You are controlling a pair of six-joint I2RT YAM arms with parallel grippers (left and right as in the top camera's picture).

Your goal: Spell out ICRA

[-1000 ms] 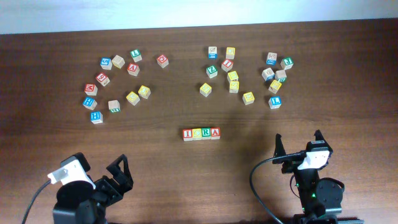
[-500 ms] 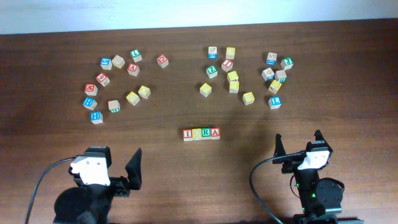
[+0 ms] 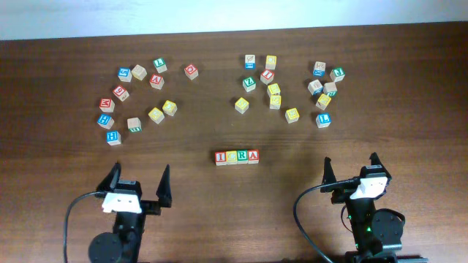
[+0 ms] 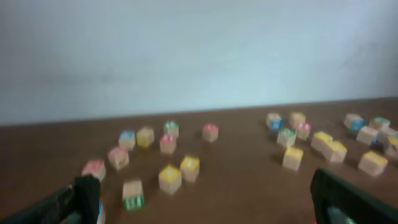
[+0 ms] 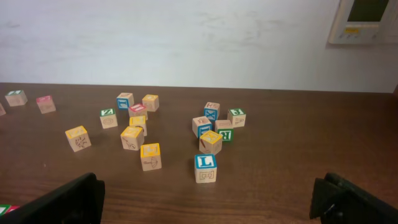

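Four wooden letter cubes sit touching in a straight row at the middle of the dark wooden table [image 3: 409, 88], closer to the robot than any other block. They are the red "I" cube [image 3: 221, 157], the yellow "C" cube [image 3: 232, 157], the green "R" cube [image 3: 242, 157] and the red "A" cube [image 3: 253, 156], and seen from overhead they read ICRA from left to right. The left gripper [image 3: 137, 181] hangs over the near edge of the table on the row's left, its two fingers spread wide with nothing between them. The right gripper [image 3: 352, 168] mirrors it on the other side, equally wide and equally empty, and both are well apart from the cubes. Farther back, loose blocks lie in two scatters. The left scatter [image 3: 156, 115] includes a second red "A" block [image 3: 156, 80], and the right scatter [image 3: 274, 90] includes a blue "L" block [image 3: 323, 120] at its near edge. That "L" block also shows nearest in the right wrist view, below a pale wall carrying a small panel [image 5: 367, 18]. The left wrist view is blurred and no letters can be read there. A sliver of red and green at the lower left edge of the right wrist view may be the end of the row.
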